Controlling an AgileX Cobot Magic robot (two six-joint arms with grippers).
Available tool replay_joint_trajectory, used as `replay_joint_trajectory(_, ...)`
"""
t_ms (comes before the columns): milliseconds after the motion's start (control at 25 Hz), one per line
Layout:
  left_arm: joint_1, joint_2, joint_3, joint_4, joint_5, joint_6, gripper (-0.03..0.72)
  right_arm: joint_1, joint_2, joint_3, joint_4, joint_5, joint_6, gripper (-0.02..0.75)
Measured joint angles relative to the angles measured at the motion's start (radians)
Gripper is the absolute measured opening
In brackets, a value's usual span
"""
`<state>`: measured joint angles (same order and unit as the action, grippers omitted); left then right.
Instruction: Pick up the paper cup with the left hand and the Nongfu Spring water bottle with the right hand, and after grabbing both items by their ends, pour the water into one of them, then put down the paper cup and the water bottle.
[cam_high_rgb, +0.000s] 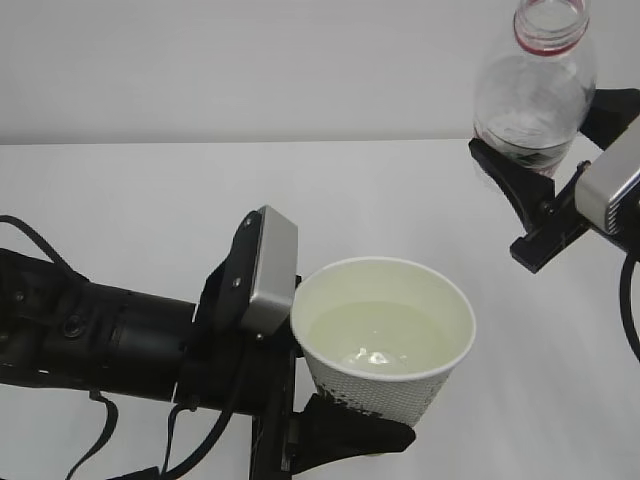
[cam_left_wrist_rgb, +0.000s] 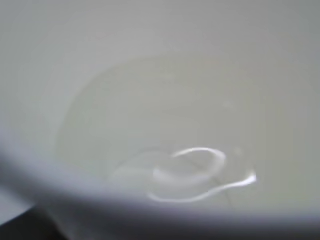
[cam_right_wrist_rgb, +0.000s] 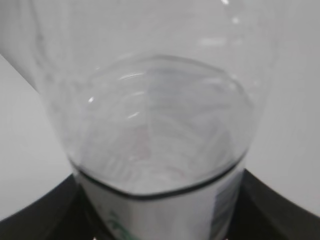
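My right hand (cam_high_rgb: 528, 170) grips the bottle (cam_high_rgb: 533, 85) upright and uncapped at upper right, jaws clamped around its lower body. My left hand (cam_high_rgb: 345, 425) holds the cup (cam_high_rgb: 385, 345) near its base, low at centre, above the table (cam_high_rgb: 150, 190). Water (cam_high_rgb: 385, 335) partly fills the cup.

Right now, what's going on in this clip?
A two-armed robot is handling a drink pour. The left hand grips the paper cup near its base, and the cup holds water. The right hand holds the Nongfu Spring water bottle upright, cap off, raised up and to the right of the cup. No water is flowing; both things are off the table.
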<state>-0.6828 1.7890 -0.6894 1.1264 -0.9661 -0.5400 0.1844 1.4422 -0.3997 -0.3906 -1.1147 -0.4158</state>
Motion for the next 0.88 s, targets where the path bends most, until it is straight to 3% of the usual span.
replay_joint_trajectory(880,0.000,0.000,0.000,0.000,-0.005,0.000,0.491,0.000,0.000,0.002,0.145,0.015,0.179,0.501)
